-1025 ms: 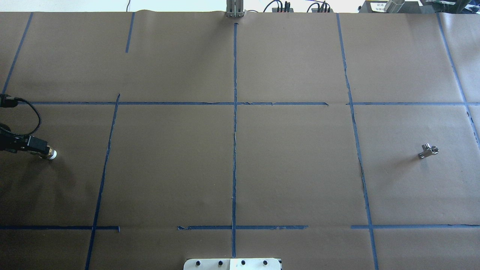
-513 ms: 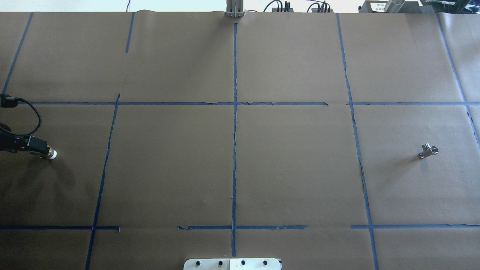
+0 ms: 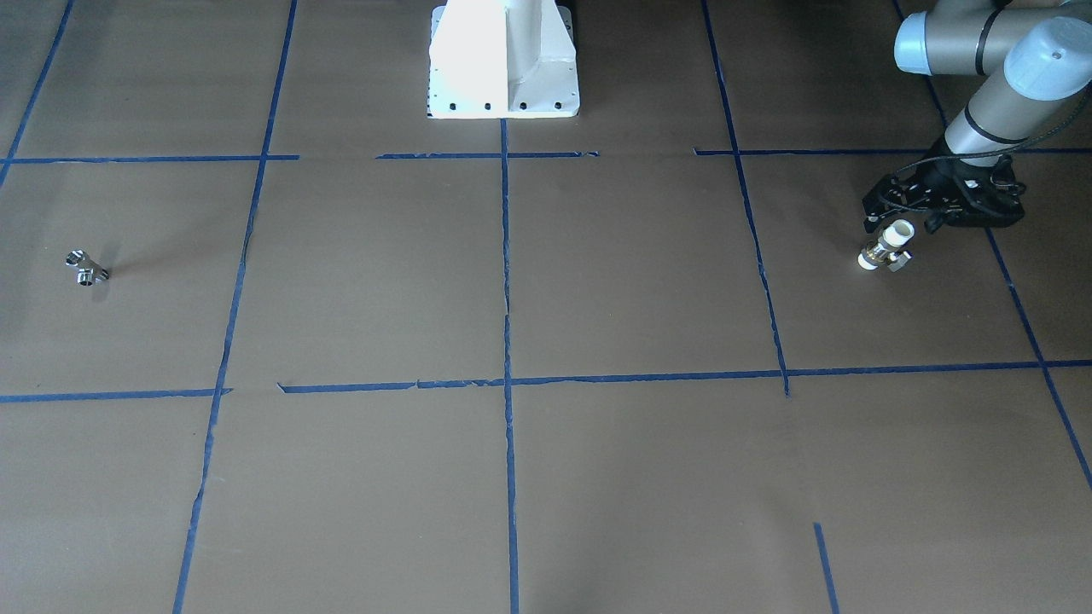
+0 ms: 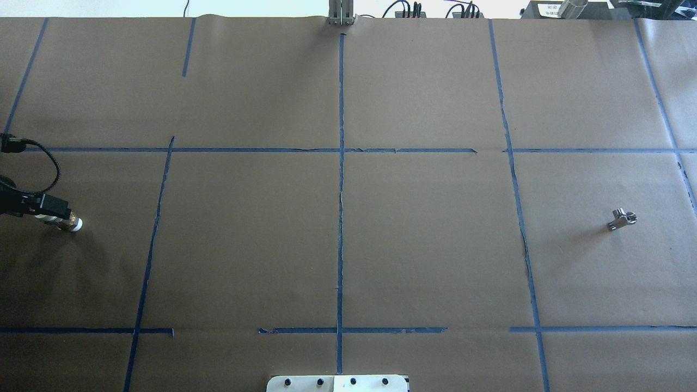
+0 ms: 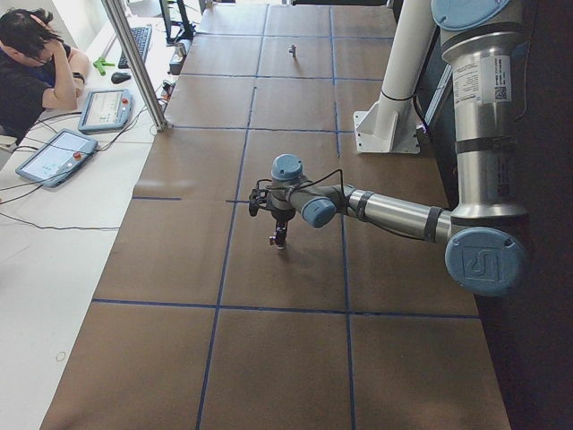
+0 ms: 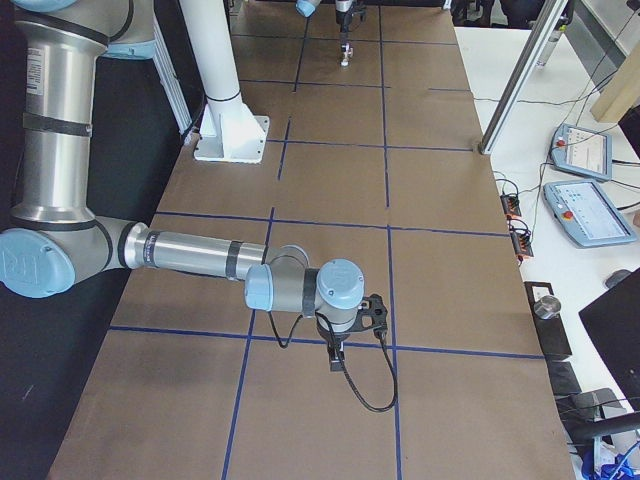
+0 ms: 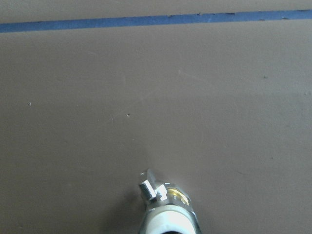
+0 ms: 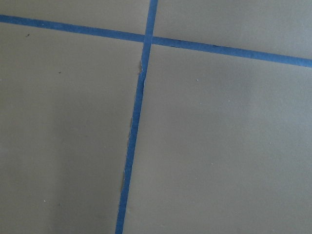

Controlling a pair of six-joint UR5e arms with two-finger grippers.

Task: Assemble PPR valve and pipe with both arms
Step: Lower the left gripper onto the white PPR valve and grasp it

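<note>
The PPR valve (image 3: 884, 246), with white ends, a brass middle and a small metal tab, stands upright near the table's left end; it also shows in the overhead view (image 4: 64, 221) and end-on in the left wrist view (image 7: 165, 212). My left gripper (image 3: 902, 223) points down over it, jaws apart on either side of its upper white end, so it looks open. The chrome pipe (image 3: 85, 269) lies alone near the right end, also in the overhead view (image 4: 621, 219). My right gripper (image 6: 335, 352) hangs over a blue tape crossing, far from the pipe; I cannot tell its state.
The white pedestal (image 3: 503, 60) stands at the middle of the robot's side. Blue tape lines divide the brown paper cover. An operator (image 5: 36, 63) sits at a side table with pendants (image 5: 54, 154) beyond the far edge.
My left gripper has shifted slightly farther from the robot, so more of the valve's upper white end shows. The valve's lower end and the pipe have not moved.
</note>
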